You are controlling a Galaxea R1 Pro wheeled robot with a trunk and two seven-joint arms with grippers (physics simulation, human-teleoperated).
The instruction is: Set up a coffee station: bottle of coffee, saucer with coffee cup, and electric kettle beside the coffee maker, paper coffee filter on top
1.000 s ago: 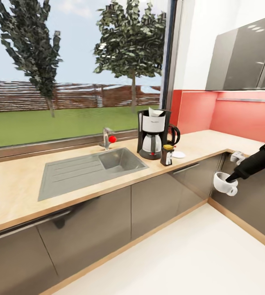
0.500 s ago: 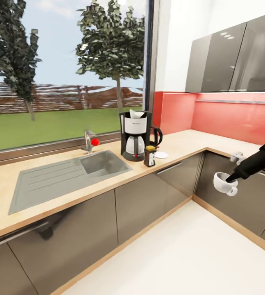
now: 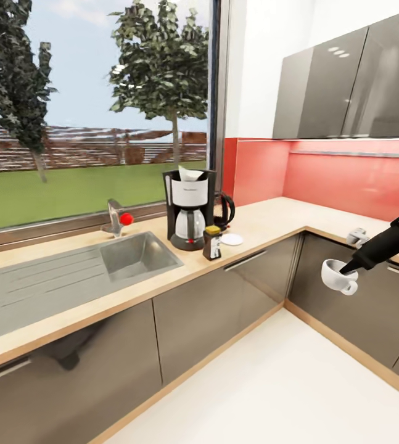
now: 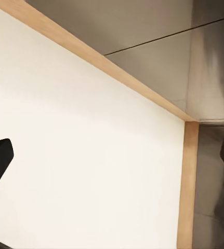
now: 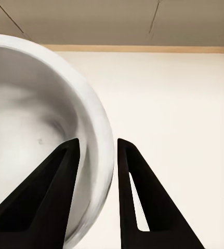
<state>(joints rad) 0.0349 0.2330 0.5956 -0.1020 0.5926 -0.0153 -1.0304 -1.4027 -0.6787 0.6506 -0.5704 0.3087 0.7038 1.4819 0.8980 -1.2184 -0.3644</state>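
The right gripper (image 3: 351,269) hangs at the right of the scene, out in front of the grey cabinet doors and above the pale floor (image 3: 273,394), with its two dark fingers (image 5: 49,202) pinched on the rim of a white coffee cup (image 3: 338,276); one finger sits inside the bowl and the other outside, and the cup is tilted with its handle low. In the right wrist view the cup's wall (image 5: 44,155) passes between the fingers, with only a narrow gap left between them. The left gripper (image 4: 112,171) is spread wide, its two dark tips showing at opposite edges of the left wrist view, with nothing between them but the floor and a wooden plinth strip (image 4: 186,187). Farther off, on the wooden worktop (image 3: 267,225) under the window, stands the black and white coffee maker (image 3: 189,208) with a white paper filter (image 3: 189,174) sticking out of its top. A dark bottle with a yellow cap (image 3: 211,242) stands just in front of it, a black kettle (image 3: 224,209) is just beside it on the right, and a white saucer (image 3: 231,239) lies on the worktop near the bottle. To the left are the steel sink (image 3: 69,274) and a tap with a red knob (image 3: 118,219).
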